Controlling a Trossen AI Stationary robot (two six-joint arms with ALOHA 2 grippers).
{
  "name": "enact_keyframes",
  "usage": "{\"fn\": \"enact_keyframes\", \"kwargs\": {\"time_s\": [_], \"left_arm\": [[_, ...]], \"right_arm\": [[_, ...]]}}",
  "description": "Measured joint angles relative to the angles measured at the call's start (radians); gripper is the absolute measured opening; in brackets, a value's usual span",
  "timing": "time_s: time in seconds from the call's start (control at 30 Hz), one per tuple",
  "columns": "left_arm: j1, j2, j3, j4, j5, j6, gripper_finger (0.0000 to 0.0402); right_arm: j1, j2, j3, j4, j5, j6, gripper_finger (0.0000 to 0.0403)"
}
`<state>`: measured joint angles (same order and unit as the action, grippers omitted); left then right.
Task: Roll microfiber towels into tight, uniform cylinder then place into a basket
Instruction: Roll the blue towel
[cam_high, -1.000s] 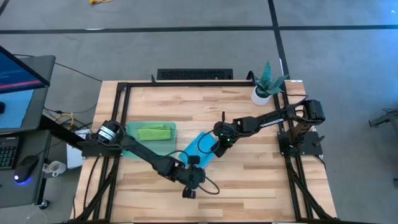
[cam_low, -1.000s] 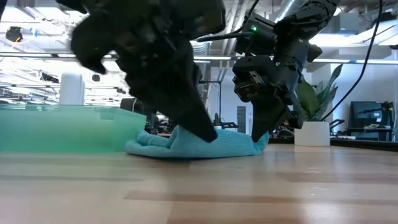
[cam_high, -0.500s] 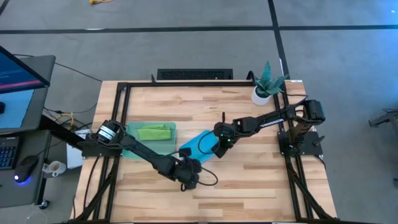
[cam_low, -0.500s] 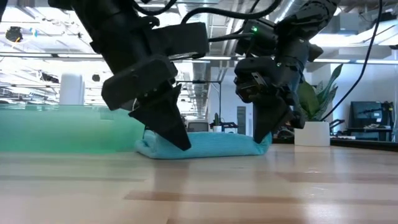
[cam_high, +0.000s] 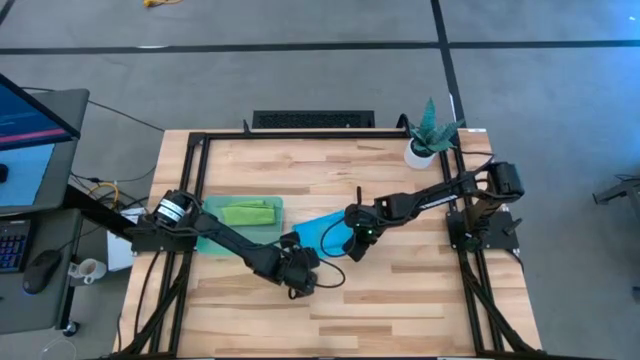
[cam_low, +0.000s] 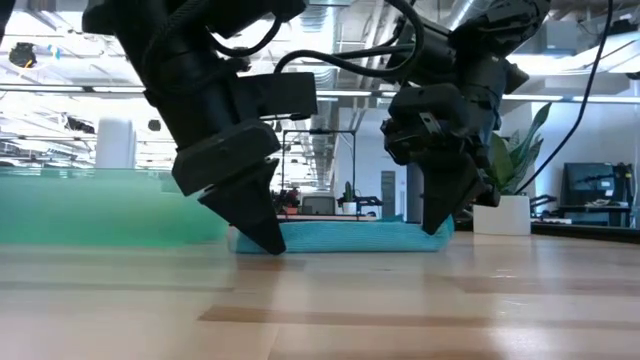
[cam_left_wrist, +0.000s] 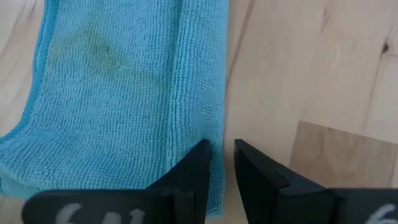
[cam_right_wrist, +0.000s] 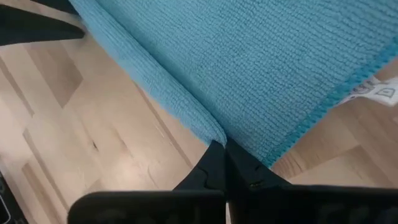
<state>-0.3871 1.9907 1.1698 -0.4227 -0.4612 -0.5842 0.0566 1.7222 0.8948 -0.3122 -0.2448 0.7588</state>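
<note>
The sky blue towel lies flat on the table as a long folded strip; it also shows in the low view. My left gripper stands at the strip's near left end, almost shut. My right gripper is shut at the strip's right end. The lime green towel lies rolled in the teal basket at the left. My left gripper has the blue towel's thick folded edge between its two fingers, close to a corner. One finger lies on the cloth, the other on the bare wood. The fingers slant down from above. The towel lies flat on the table. My right gripper pinches the end of the blue towel's thick folded edge between its shut fingertips, near the corner that bears the white tag. The fingers point down from above. The towel rests flat on the table and runs straight toward my left gripper.
The basket's wall rises at the left. A potted plant stands at the far right corner. Black frame rails run along the table's edges. Bare wood lies near and right of the towel.
My left gripper has gone toward the table's far and left edges; my right gripper has shifted slightly toward the near and right edges. The blue towel, bunched at its left end before, is now drawn out into a flat, straight strip between them.
</note>
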Motion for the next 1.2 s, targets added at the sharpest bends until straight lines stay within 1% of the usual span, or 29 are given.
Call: {"fn": "enact_keyframes", "kwargs": {"time_s": [0.27,0.4,0.53,0.77,0.87,0.97,1.2], "left_arm": [[0.005,0.003,-0.001,-0.005,0.003,-0.027,0.0067],[0.016,0.003,-0.002,-0.010,0.048,-0.049,0.0067],[0.025,0.003,-0.002,-0.019,0.085,-0.049,0.0067],[0.025,0.003,-0.002,-0.023,0.090,-0.049,0.0067],[0.025,0.003,-0.002,-0.023,0.090,-0.045,0.0067],[0.025,0.003,-0.002,-0.023,0.091,-0.044,0.0067],[0.025,0.003,-0.003,-0.023,0.096,-0.042,0.0067]], "right_arm": [[0.000,0.000,0.000,-0.013,-0.001,-0.011,0.0012],[0.003,0.000,0.000,-0.016,-0.016,-0.034,0.0018],[0.009,0.000,0.000,-0.023,-0.012,-0.034,0.0043],[0.004,0.000,0.000,-0.037,-0.015,-0.030,0.0105],[-0.005,0.000,0.000,-0.037,-0.044,-0.045,0.0125],[-0.014,0.000,0.000,-0.045,-0.074,-0.051,0.0138],[-0.025,-0.027,-0.002,-0.119,-0.064,-0.099,0.0145]]}}
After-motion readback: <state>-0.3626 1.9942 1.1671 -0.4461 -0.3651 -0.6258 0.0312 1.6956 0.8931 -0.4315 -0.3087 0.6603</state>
